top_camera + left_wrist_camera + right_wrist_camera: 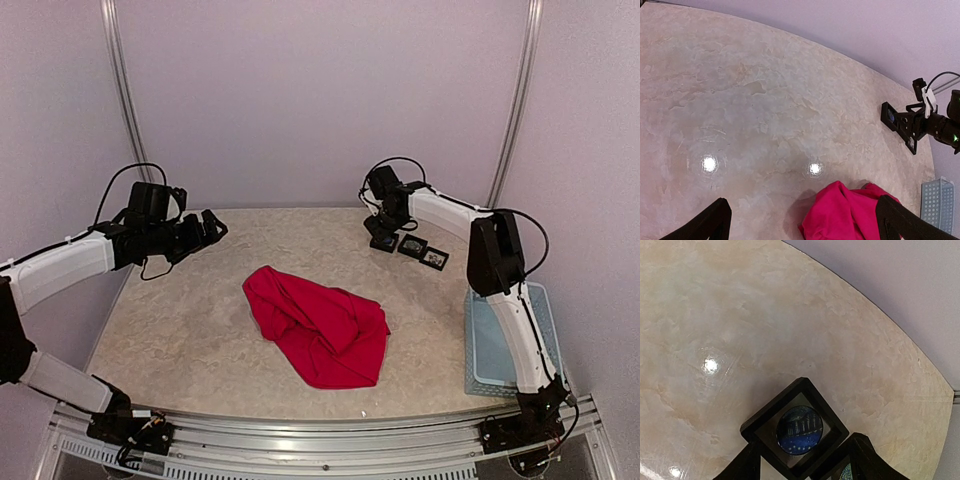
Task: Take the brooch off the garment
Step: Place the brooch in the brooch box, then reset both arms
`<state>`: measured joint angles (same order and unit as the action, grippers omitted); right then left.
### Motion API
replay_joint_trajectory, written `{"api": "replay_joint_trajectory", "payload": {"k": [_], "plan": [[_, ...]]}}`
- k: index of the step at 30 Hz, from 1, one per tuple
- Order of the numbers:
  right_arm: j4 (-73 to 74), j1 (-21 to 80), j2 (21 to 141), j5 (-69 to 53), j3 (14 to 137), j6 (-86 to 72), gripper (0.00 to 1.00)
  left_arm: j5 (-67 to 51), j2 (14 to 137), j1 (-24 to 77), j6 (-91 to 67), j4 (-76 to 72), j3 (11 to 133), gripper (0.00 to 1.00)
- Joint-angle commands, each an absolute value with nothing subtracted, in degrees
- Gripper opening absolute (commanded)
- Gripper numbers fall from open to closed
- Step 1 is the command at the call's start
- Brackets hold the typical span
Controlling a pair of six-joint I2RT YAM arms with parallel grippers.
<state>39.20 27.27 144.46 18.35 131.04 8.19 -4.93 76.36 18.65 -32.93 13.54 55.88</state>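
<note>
The red garment (320, 325) lies crumpled in the middle of the table, and its edge shows in the left wrist view (850, 215). A round dark blue brooch (799, 430) rests inside a black square box (765, 415) on the table at the back right, away from the garment. My right gripper (802, 452) hangs just over that box (384, 243), open, with its fingers (740, 467) apart on either side of the box's near corner. My left gripper (210, 228) hovers wide open above the table's left side, left of the garment, holding nothing.
Two more black square boxes (413, 246) (436, 260) lie in a row to the right of the first. A pale blue basket (495, 345) sits at the table's right edge under the right arm. The back wall is close behind the boxes.
</note>
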Motion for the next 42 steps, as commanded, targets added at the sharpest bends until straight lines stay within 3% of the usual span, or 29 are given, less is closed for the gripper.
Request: {"api": "replay_joint_trajectory", "payload": {"k": [1,13,31,42], "plan": [[38.6,26.8,138.9,15.8,128.5,5.4,0.66,-4.5,77.8,17.9,-32.0,12.6,56.6,0.99],[32.1,23.2,127.0,11.9,114.9,-2.7,0.77,-4.1,77.3,12.2,-31.8,8.6,53.3,0.99],[9.2,5.0,96.6,8.1,70.9,-13.3,0.78,-0.3,71.1,-1.5,-24.3,3.2,44.8,0.99],[-17.5,3.7,71.2,7.9,40.9,-9.1,0.79,4.6,57.6,-1.6,-22.5,0.5,37.8,0.99]]}}
